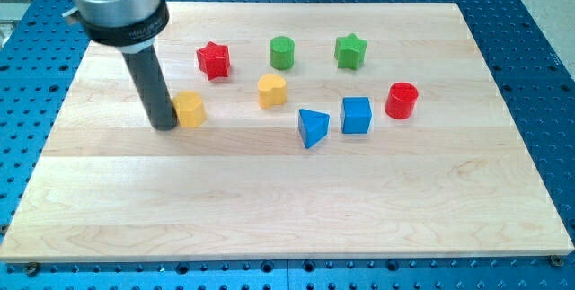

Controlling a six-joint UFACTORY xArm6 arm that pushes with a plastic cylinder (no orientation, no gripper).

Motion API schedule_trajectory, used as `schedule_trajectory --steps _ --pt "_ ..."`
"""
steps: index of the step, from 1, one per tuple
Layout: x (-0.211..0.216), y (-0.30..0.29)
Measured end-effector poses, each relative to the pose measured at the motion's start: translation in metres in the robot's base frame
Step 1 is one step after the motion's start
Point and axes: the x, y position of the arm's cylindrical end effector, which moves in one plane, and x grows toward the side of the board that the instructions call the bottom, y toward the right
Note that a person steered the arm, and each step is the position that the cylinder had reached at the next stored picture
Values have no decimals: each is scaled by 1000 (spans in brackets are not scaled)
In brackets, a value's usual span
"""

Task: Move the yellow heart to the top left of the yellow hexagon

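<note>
**Tip is parked on the wrong yellow block – a few ways this could get messed up**

Biggest thing first: the wooden board (269,200) is being used as the whole playing field, and most of its lower half is being left bare, so no trouble is expected there.

The rod is being held upright at the view's left, and my tip (165,127) is being pressed right up against the left side of the yellow hexagon (190,109), touching or as good as. No pincer is fitted here, so nothing spread or pinched can be reported; it's just a bare rod end.

The yellow heart (272,90), the block that's actually supposed to be moved, is being left untouched to the right of the hexagon and slightly higher in the view, near the middle of the board.

Risks, as judged from here:
- The hexagon is likely being nudged rightward if the tip is driven any further, so the reference spot gets shifted.
- The red star (214,60) is sitting just above and right of the hexagon, close to where the heart is meant to be travelling. It could easily be clipped.
- The green cylinder (282,52) is being kept just above the heart, so a tip coming around from the top could be knocking it.
- A heart's lobes are rounded, so it could be spun off-line when pushed.
</note>
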Motion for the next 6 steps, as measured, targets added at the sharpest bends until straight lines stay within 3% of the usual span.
schedule_trajectory --steps 1,3,4,6 --pt "-25 13" --pt "-26 63" --pt "-73 60" --pt "-97 104"
